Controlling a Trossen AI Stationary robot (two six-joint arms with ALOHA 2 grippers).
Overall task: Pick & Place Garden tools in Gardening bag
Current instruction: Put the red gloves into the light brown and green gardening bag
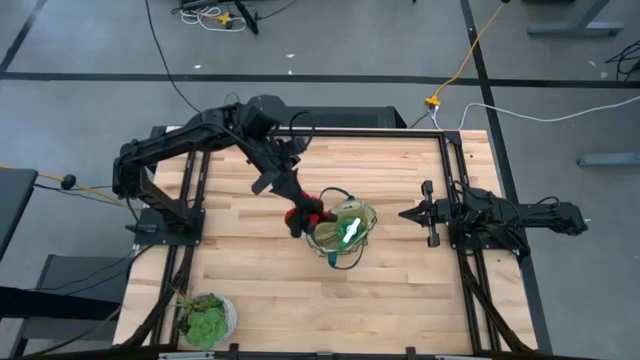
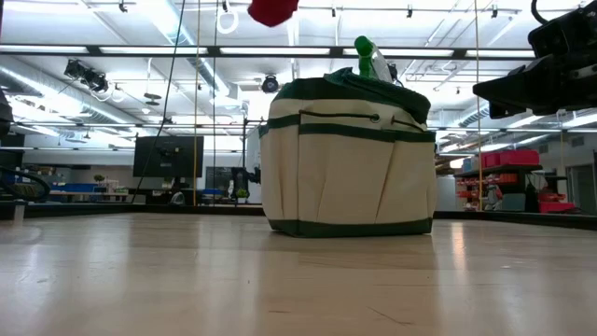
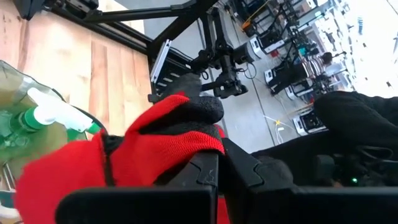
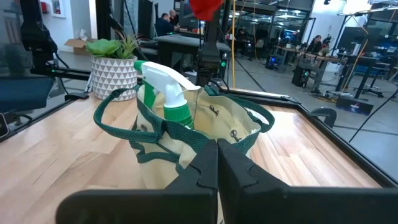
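My left gripper is shut on the red-and-black glove bundle, held high beside the left rim of the gardening bag. The bundle shows at the top of the low view. The tan bag with its dark green rim stands on its base on the table. The green spray bottle with a white nozzle stands inside it, its top sticking out. The hand rakes do not show. My right gripper is shut and empty, to the right of the bag. My left gripper pinches the glove bundle between its two fingers, on the bundle's red fabric. The fingers slant down from the table's far left. The bundle is lifted clear of the table, above the height of the bag's rim.
A green leafy plant in a white patterned pot stands at the near left corner of the table. Black frame rails run along the table's sides. Bare wood lies in front of the bag.
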